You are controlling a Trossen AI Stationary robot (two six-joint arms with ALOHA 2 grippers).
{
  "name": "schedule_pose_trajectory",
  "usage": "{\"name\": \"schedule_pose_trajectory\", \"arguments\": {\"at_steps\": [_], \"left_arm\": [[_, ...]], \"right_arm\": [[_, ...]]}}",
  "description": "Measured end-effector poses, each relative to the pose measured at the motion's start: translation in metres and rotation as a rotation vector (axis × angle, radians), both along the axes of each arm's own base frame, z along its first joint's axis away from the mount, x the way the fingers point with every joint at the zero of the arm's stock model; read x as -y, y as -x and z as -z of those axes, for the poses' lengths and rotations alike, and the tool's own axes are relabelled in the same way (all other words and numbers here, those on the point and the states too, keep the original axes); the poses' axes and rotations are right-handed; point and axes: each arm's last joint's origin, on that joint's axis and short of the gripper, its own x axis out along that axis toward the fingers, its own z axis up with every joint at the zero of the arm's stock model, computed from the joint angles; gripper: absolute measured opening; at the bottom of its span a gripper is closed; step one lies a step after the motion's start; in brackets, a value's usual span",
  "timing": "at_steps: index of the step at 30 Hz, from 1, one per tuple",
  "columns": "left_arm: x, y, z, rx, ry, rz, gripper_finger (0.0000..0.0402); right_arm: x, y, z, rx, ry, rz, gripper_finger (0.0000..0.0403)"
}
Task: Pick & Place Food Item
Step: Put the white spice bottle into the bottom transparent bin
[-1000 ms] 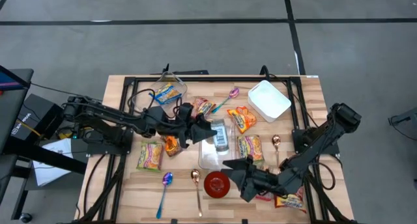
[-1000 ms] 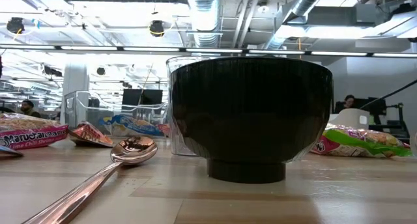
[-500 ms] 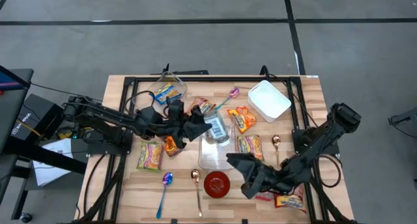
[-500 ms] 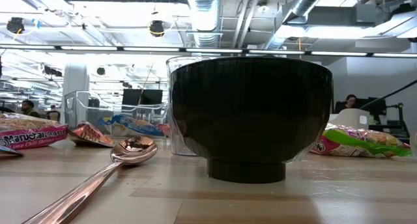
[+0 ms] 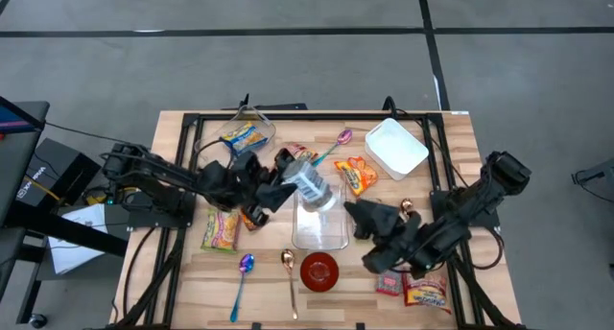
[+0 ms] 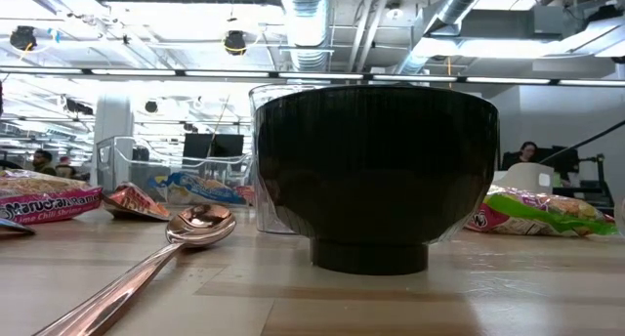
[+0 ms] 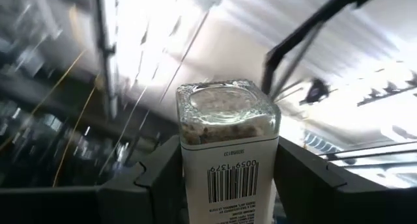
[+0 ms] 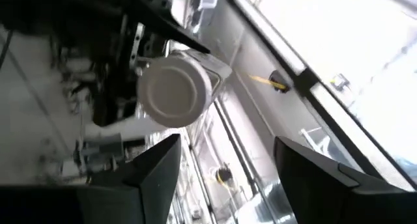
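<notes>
High view: left tool (image 5: 288, 188) pinches a clear jar (image 5: 309, 185) with a barcode label, held over the far edge of the clear tray (image 5: 320, 226); right tool (image 5: 357, 213) sits just right of that tray, fingers spread, holding nothing, snack packets (image 5: 414, 290) beside its arm. Red bowl (image 5: 319, 271) lies near the right tool, on the worktop (image 5: 460, 138)'s near side; white container (image 5: 395, 146) is well beyond it. Low view: neither tool shows; dark bowl (image 6: 376, 175) up close, copper spoon (image 6: 186, 233) to its left, noodle packets at both sides, open office with ceiling ducts behind. Left wrist view: jar (image 7: 228, 152) clamped between the two fingers (image 7: 156, 178), its clear end turned up and back toward the wrist. Right wrist view: fingers (image 8: 153, 168) apart, nothing between them; a white round lid (image 8: 172, 94) shows farther off, ceiling beyond.
</notes>
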Motion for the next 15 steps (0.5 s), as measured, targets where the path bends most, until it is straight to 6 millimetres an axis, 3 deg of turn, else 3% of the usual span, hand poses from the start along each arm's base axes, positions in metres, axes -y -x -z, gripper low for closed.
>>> {"name": "schedule_pose_trajectory", "arguments": {"at_steps": [9,15], "left_arm": [[0.003,-0.006,0.012,0.102,-0.097,-0.007,0.0195],[0.003,-0.003,-0.004,0.183,-0.164,-0.022,0.0195]], "right_arm": [[0.008,-0.008,-0.002,0.170,-0.127,-0.147,0.0240],[0.010,-0.017,0.004,0.204,-0.170,-0.264,0.0240]]}}
